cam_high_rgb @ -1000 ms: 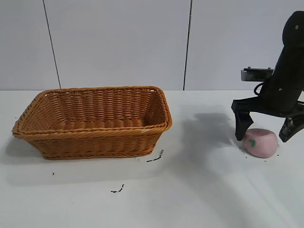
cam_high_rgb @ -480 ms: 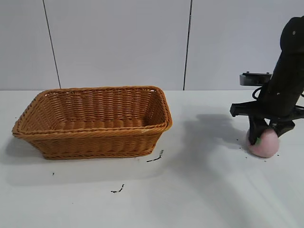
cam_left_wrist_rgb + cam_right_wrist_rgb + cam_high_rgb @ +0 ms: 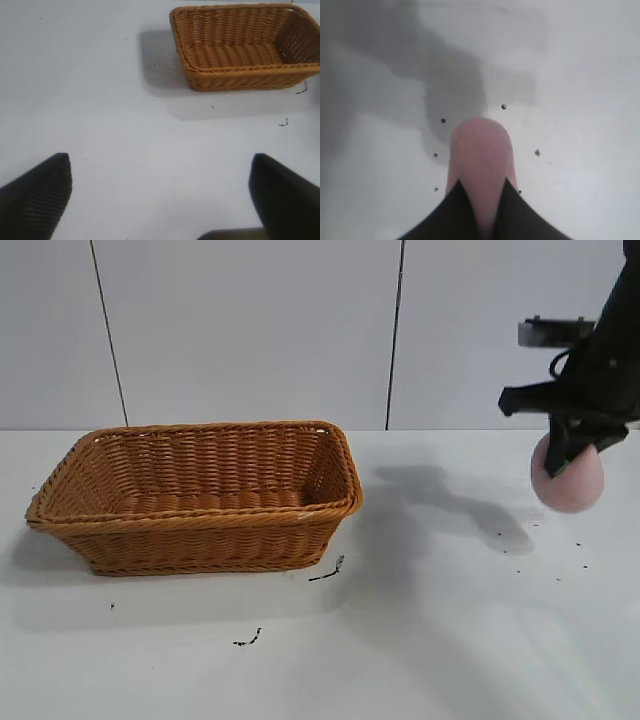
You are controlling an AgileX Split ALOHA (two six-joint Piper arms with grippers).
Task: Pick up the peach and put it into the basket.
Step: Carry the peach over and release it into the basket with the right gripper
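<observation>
My right gripper [image 3: 572,452] is shut on the pale-pink peach [image 3: 572,482] and holds it in the air above the table at the far right, well to the right of the basket. In the right wrist view the squeezed peach [image 3: 480,155] sticks out between my two black fingertips [image 3: 457,210]. The orange-brown wicker basket [image 3: 200,490] stands on the table at the left and holds nothing; it also shows in the left wrist view [image 3: 245,47]. My left gripper [image 3: 160,185] is open and holds nothing, over bare table away from the basket; it is out of the exterior view.
The white table [image 3: 420,640] carries a few small dark marks [image 3: 326,572] in front of the basket and dark specks [image 3: 520,550] under the lifted peach. A pale panelled wall runs behind the table.
My right gripper closed on the peach where it lay on the table, then lifted it clear of the surface. The basket has not moved.
</observation>
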